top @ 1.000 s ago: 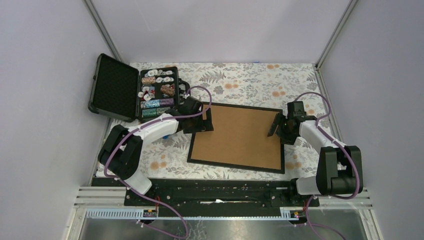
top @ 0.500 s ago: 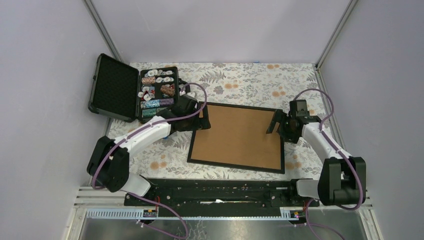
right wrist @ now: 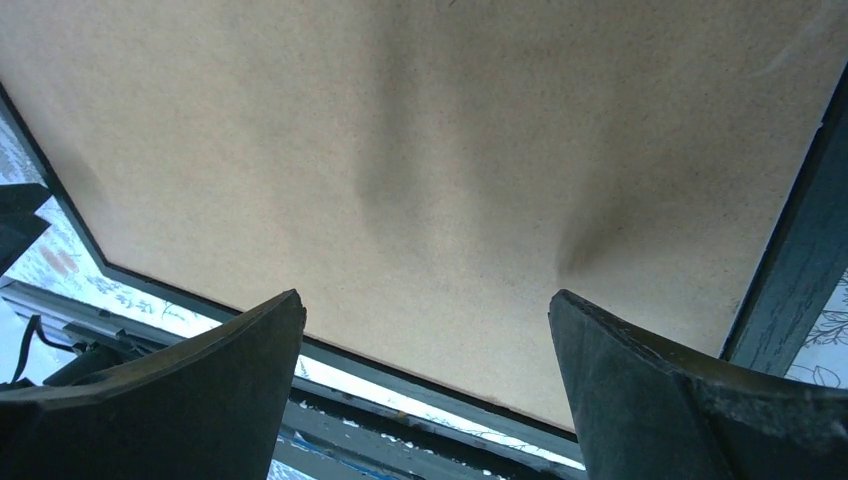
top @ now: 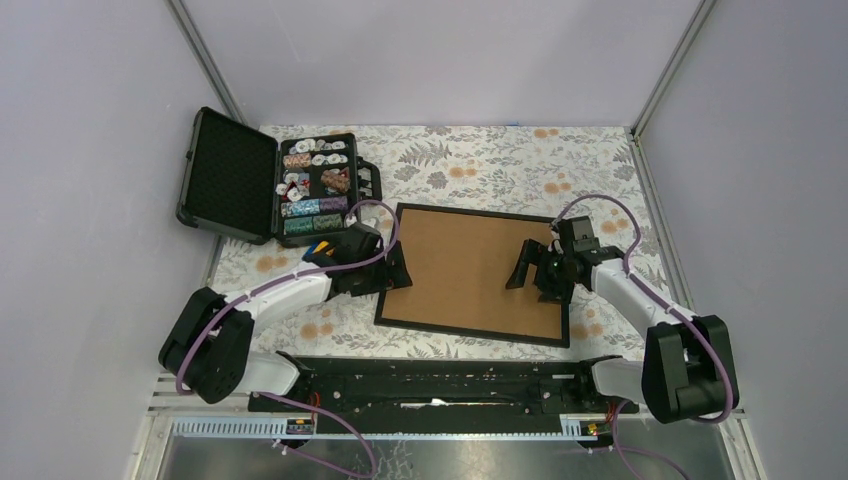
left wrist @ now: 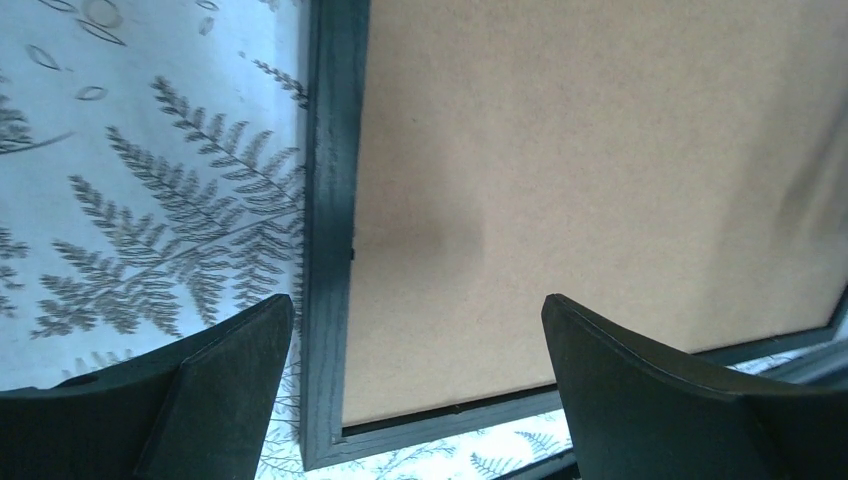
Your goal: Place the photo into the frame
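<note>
Spread wide, nothing pinched, at both the left fingers [left wrist: 225, 385] and the right fingers [right wrist: 235, 385]. Between the left pair, a corner of the large rectangular picture frame [top: 465, 272] with thin black moulding, lying back-up on the floral tabletop [top: 470, 165]. Beneath the right pair, its plain brown backing board [right wrist: 420, 150], right moulding just beside. No sign of the photo: under the board or elsewhere, impossible to tell. Probably the closing step, board seated. Next: slide and turn the frame straight on the table.
</note>
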Robot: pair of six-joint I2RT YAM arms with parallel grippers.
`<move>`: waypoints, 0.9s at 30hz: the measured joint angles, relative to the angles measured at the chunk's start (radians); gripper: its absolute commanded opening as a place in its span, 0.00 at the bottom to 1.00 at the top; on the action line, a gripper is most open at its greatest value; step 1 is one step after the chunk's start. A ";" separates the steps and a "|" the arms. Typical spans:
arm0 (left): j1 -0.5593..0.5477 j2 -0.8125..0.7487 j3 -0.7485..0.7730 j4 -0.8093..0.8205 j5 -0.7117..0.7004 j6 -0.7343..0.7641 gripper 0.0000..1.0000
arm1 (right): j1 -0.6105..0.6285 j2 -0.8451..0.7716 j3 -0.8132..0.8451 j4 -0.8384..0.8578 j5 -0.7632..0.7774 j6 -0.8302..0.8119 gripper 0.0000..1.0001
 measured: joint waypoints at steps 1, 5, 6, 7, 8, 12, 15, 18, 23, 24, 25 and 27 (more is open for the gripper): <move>-0.001 0.001 -0.008 0.014 0.011 -0.007 0.98 | 0.000 0.004 -0.002 0.003 0.005 0.000 1.00; -0.014 0.005 -0.023 0.062 0.034 -0.031 0.99 | 0.000 0.039 -0.002 0.010 0.034 -0.001 1.00; -0.018 0.006 -0.027 0.074 0.039 -0.035 0.98 | 0.000 0.049 -0.002 0.011 0.039 -0.001 1.00; -0.025 0.008 -0.031 0.084 0.037 -0.036 0.98 | 0.000 0.055 0.003 0.009 0.042 0.000 1.00; -0.027 0.012 -0.034 0.092 0.039 -0.038 0.99 | 0.000 0.059 0.007 0.008 0.051 0.000 1.00; -0.054 0.054 -0.035 0.131 0.044 -0.053 0.99 | 0.000 0.091 0.034 0.009 0.085 0.000 1.00; -0.081 0.069 -0.035 0.165 0.058 -0.066 0.98 | 0.000 0.113 0.056 0.011 0.110 -0.002 1.00; -0.108 0.076 -0.036 0.189 0.092 -0.086 0.99 | 0.016 0.114 0.069 -0.003 0.148 -0.005 1.00; -0.128 0.017 -0.121 0.290 0.134 -0.121 0.99 | 0.153 0.114 0.161 -0.047 0.212 0.004 1.00; -0.128 -0.019 -0.155 0.311 0.137 -0.127 0.99 | 0.195 0.114 0.185 -0.042 0.208 0.009 1.00; -0.128 -0.055 -0.185 0.329 0.136 -0.132 0.99 | 0.224 0.114 0.201 -0.035 0.200 0.017 1.00; -0.128 -0.138 -0.243 0.360 0.126 -0.147 0.99 | 0.283 0.114 0.230 -0.007 0.159 0.051 1.00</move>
